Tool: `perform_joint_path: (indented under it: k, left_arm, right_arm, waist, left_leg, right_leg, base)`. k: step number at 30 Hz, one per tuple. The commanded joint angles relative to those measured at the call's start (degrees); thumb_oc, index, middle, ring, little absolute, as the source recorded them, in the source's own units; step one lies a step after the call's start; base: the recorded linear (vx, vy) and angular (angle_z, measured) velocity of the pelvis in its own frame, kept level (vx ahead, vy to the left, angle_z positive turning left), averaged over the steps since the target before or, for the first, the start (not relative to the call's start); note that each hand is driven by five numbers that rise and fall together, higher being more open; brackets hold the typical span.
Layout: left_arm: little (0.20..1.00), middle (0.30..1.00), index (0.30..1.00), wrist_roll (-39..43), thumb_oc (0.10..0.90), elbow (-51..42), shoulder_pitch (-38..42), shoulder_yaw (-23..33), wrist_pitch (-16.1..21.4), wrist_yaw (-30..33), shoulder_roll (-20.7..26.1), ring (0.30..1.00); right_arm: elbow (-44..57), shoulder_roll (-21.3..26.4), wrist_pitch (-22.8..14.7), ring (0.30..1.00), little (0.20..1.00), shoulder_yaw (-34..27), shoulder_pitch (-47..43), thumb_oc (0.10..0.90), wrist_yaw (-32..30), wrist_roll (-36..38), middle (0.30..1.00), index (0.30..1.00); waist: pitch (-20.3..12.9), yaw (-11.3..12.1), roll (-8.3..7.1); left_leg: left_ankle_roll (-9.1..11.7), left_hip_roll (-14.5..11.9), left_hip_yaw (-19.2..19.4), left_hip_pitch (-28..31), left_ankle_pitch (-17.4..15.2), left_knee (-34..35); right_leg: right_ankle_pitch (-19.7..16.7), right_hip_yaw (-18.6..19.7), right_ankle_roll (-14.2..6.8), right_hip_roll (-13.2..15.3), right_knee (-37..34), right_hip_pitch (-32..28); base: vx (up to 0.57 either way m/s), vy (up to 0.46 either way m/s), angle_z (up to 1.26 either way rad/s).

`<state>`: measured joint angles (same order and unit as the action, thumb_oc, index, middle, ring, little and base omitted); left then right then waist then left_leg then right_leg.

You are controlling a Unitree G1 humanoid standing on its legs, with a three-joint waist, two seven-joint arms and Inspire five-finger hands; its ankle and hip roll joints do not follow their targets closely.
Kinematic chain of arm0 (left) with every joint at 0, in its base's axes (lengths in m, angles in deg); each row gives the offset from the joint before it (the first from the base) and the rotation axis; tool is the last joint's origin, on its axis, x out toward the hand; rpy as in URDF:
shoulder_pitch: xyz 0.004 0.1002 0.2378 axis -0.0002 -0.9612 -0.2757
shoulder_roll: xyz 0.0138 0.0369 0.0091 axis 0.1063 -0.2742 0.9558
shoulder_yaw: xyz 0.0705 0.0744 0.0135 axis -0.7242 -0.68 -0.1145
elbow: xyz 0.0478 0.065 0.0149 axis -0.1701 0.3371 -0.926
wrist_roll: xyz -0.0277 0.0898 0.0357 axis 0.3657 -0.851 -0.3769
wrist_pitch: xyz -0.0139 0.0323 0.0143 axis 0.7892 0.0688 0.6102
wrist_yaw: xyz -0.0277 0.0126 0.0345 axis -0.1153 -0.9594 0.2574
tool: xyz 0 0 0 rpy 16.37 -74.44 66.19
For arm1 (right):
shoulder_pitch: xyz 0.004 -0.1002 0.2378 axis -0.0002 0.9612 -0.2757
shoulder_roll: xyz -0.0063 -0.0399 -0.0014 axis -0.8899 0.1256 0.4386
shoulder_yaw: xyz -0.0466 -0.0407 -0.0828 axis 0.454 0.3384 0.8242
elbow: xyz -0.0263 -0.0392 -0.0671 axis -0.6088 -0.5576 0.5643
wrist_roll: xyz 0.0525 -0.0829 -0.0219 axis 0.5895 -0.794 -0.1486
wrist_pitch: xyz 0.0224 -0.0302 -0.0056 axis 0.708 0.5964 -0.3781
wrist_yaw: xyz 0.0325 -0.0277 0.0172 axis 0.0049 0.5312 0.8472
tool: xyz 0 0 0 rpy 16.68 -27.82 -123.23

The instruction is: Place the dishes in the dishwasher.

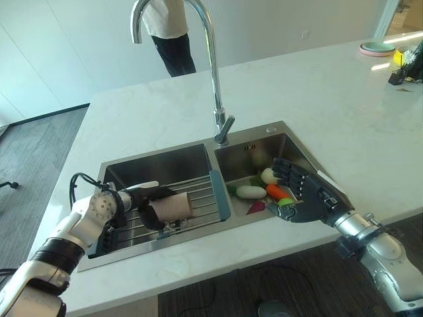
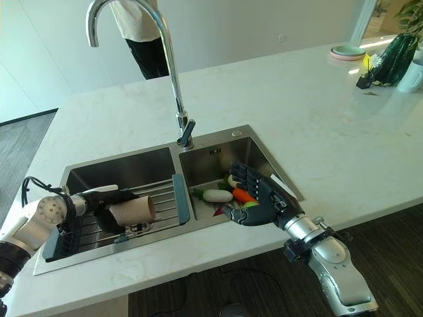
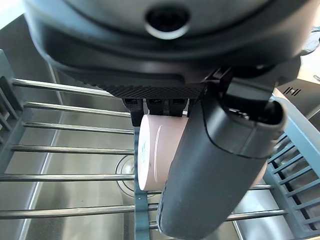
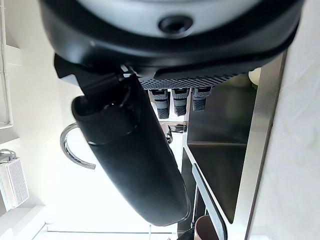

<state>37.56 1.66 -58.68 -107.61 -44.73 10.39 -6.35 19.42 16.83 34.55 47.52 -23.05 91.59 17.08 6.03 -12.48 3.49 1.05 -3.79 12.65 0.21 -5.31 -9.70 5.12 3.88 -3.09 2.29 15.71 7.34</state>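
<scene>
Over the left basin's rack (image 1: 198,198), left hand (image 1: 147,198) is open around a pink cup (image 1: 173,207) lying sideways, thumb across it. Right hand (image 1: 307,195) hangs relaxed, holding nothing, above toy vegetables (image 1: 259,191) in the right basin. Grip the cup, lift it straight off the bars, keep the grip firm, clear the faucet (image 1: 211,66).

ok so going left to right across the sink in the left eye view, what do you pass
left robot hand open around the pink cup over the wire rack in the left basin → faucet at the divider → white vegetable → orange carrot → right robot hand, open, over the right basin
</scene>
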Motion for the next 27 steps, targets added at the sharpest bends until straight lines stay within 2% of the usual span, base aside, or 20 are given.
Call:
perform_joint_path:
  k: [1, 10, 11, 12, 13, 15, 21, 27]
  left_arm:
    - [0.900, 0.900, 0.900, -2.38, 0.800, 0.66, 5.34, 1.70, 1.85, 1.37, 1.10, 0.900]
    - [0.900, 0.900, 0.900, -6.10, 0.800, 2.18, 4.45, 0.85, 0.63, -0.22, -0.04, 0.900]
    - [0.782, 0.782, 0.782, -7.32, 0.722, 2.44, 4.42, 0.51, 1.00, -1.36, -0.26, 0.782]
    - [0.634, 0.634, 0.634, -8.07, 0.623, 2.35, 4.31, 0.19, 0.61, -1.66, -0.12, 0.634]
    - [0.568, 0.568, 0.568, -8.32, 0.579, 2.32, 4.23, 0.16, 0.59, -1.68, -0.15, 0.568]
    - [0.300, 0.300, 0.300, -8.96, 0.400, 2.61, 4.15, -0.29, 0.85, -1.33, -0.04, 0.300]
    - [0.300, 0.300, 0.300, -5.92, 0.400, 1.90, 3.74, 0.36, 0.84, 0.45, -1.24, 0.300]
    - [0.300, 0.300, 0.300, -1.02, 0.400, -1.23, 3.18, 3.33, 2.25, 6.24, -1.26, 0.300]
  right_arm:
    - [4.19, -1.03, -5.89, 0.900, 0.900, -2.08, -7.22, 0.800, 0.29, 0.79, 0.900, 0.900]
    - [4.62, -1.25, -5.66, 0.900, 0.900, -2.01, -7.24, 0.800, 0.37, 0.58, 0.900, 0.900]
    - [4.67, -1.29, -5.61, 0.900, 0.900, -1.88, -7.32, 0.800, 0.25, 0.46, 0.900, 0.900]
    - [4.53, -1.28, -5.75, 0.900, 0.900, -1.83, -7.33, 0.800, 0.29, 0.44, 0.900, 0.900]
    - [4.48, -1.30, -5.79, 0.900, 0.900, -1.83, -7.33, 0.800, 0.30, 0.43, 0.900, 0.900]
    - [4.33, -1.28, -5.95, 0.900, 0.900, -1.84, -7.38, 0.800, 0.43, 0.41, 0.900, 0.900]
    - [4.37, -1.38, -6.10, 0.900, 0.900, -1.99, -7.26, 0.800, 0.51, 0.46, 0.900, 0.900]
    - [4.16, -1.78, -6.34, 0.900, 0.900, -2.73, -6.62, 0.800, 1.17, 0.26, 0.900, 0.900]
  waist:
    - [-2.09, -0.53, 0.39]
    - [-2.05, -0.66, 0.31]
    - [-2.02, -0.64, 0.31]
    - [-2.00, -0.63, 0.34]
    - [-2.00, -0.61, 0.32]
    - [-1.96, -0.65, 0.28]
    - [-1.95, -0.56, -0.06]
    - [-1.93, -0.20, -0.43]
  left_leg:
    - [-0.33, -0.90, 0.93, -0.18, -8.92, -7.49]
    - [-0.43, -0.81, 0.95, -0.04, -8.99, -7.49]
    - [-0.47, -0.82, 0.97, 0.00, -9.01, -7.49]
    - [-0.48, -0.80, 0.98, 0.00, -8.99, -7.49]
    - [-0.48, -0.80, 0.98, 0.00, -8.99, -7.49]
    - [-0.50, -0.80, 0.97, 0.03, -9.01, -7.49]
    - [-0.54, -0.73, 0.84, -0.03, -9.04, -7.49]
    - [-0.54, -0.74, 0.80, -0.02, -9.06, -7.49]
  right_leg:
    - [3.31, -3.16, -4.85, 2.00, 1.48, -1.46]
    - [3.27, -3.08, -4.86, 2.02, 1.48, -1.58]
    - [3.28, -3.11, -4.85, 2.01, 1.48, -1.60]
    - [3.26, -3.10, -4.83, 1.99, 1.48, -1.61]
    - [3.25, -3.11, -4.84, 2.00, 1.48, -1.62]
    - [3.25, -3.13, -4.85, 2.03, 1.48, -1.63]
    - [3.31, -3.05, -4.79, 1.97, 1.48, -1.62]
    - [3.36, -3.21, -4.80, 2.08, 1.48, -1.75]
  base:
    - [0.00, 0.000, 0.00]
    - [0.00, 0.000, 0.00]
    - [0.00, 0.000, 0.00]
    - [0.00, 0.000, 0.00]
    - [0.00, 0.000, 0.00]
    - [0.00, 0.000, 0.00]
    - [0.00, 0.000, 0.00]
    - [0.00, 0.000, 0.00]
